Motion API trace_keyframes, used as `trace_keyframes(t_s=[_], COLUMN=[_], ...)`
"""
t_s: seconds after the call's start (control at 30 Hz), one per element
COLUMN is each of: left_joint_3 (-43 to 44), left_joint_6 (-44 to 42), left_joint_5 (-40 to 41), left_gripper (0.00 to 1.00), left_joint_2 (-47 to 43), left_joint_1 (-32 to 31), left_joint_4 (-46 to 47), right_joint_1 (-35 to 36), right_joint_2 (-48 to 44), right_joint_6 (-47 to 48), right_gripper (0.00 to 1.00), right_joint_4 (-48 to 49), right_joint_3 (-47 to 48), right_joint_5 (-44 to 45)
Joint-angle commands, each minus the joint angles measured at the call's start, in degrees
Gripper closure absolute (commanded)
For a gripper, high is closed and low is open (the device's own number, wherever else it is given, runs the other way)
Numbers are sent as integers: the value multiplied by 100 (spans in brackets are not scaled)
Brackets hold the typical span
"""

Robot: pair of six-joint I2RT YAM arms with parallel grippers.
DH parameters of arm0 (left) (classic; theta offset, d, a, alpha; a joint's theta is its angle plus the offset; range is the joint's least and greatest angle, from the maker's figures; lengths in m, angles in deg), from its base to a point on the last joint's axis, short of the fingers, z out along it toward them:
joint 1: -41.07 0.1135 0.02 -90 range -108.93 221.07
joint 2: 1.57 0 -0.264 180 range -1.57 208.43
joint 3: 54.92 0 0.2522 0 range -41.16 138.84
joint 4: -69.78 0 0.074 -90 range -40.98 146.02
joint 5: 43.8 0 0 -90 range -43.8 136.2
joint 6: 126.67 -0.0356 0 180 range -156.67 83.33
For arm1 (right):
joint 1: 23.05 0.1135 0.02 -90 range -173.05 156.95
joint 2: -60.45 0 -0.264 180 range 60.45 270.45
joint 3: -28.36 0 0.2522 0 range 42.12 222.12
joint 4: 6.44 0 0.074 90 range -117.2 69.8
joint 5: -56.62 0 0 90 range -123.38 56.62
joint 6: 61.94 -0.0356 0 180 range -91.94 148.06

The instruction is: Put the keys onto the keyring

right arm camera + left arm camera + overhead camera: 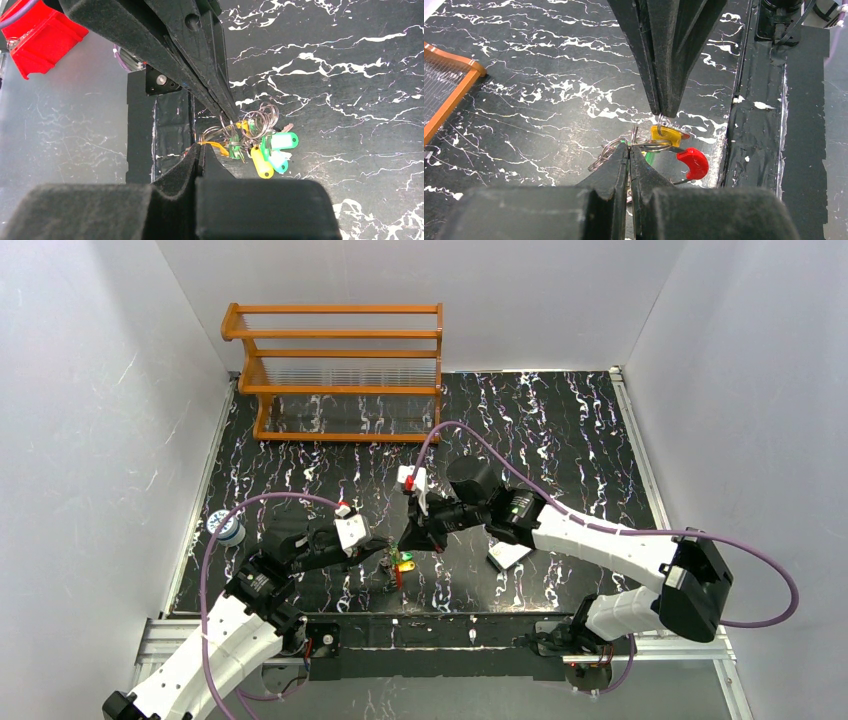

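Steel wire, thin and springy, was all I held. My left claw point(629, 150) was pinched tight on a wire loop of the keyring point(691, 162), whose red section showed beside it. My right claw point(663, 112) was closed on the small ring of a yellow key point(666, 134). The keys bunched between them, in the air over the marbled table point(549, 100). I judged a slip likeliest, since pulling apart could spring the wire from either pinch or tangle the rings. I counted two claws, one keyring, at least two yellow heads and at least two green heads point(281, 141).
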State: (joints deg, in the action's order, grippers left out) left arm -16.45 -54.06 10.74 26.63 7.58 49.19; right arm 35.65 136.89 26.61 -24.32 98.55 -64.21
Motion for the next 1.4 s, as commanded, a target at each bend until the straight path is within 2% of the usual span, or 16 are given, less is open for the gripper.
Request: trace_keyframes(t_s=[0.0,0.7,1.37], left_joint_3=[16,27,16], left_joint_6=[29,30,-2], left_joint_5=[-163,-225,-229], left_gripper=[100,100,100], left_joint_2=[1,36,-8], left_joint_1=[-28,-30,-30], left_joint_4=[173,173,172], right_joint_1=[69,80,81], right_joint_2=[45,227,317], right_joint_6=[31,-136,-145], right_gripper=[99,99,99], right_joint_4=[262,97,11], right_joint_3=[313,349,205], right_joint_5=[-34,975,1200])
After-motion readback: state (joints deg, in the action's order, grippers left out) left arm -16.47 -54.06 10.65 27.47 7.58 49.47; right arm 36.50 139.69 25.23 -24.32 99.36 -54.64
